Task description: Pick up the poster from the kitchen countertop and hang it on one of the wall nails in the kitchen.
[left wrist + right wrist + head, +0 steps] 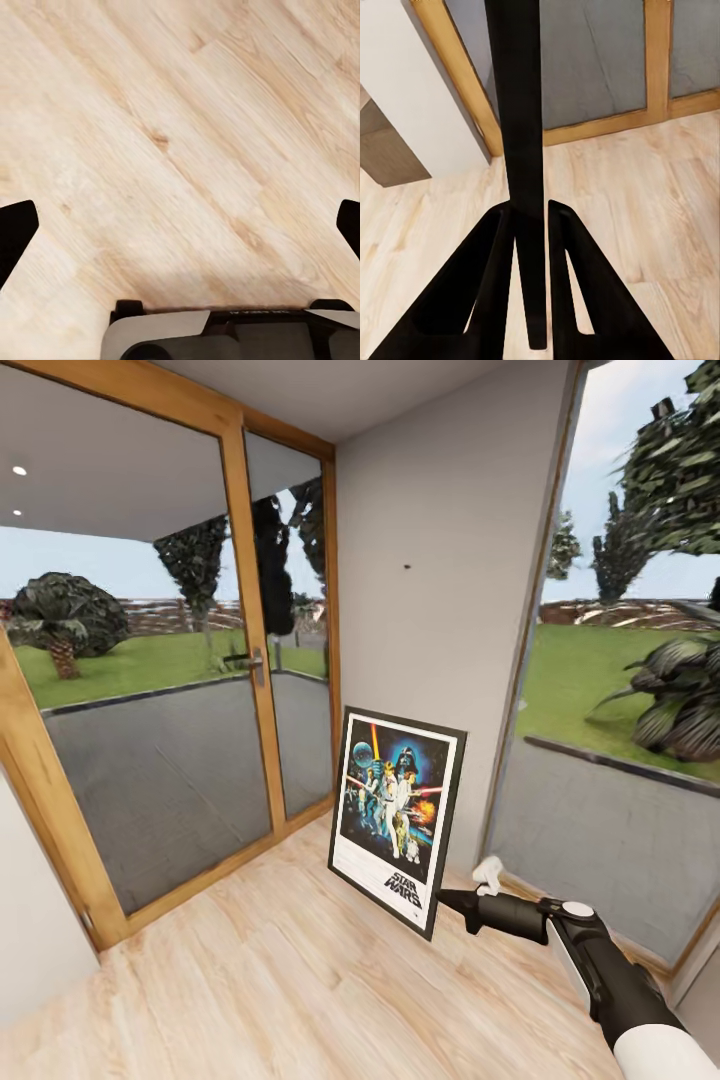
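Bright, even daylight; soft shadows, slightly blurry render, wide-angle stretch.

- Right arm [600, 960]: glossy black tapered links, white rounded forearm shell, grey-white cap on the joint, small white knob near the wrist.
- Right tool [531, 225]: two matte black wedge-shaped fingers.
- Left tool [180, 225]: black finger tips, grey-and-black housing.

Wall panel [430, 510]: bare around the nail [406, 568].
Below nail: blocked by held poster [395, 815].
Left flank: hemmed by door frame [330, 620].
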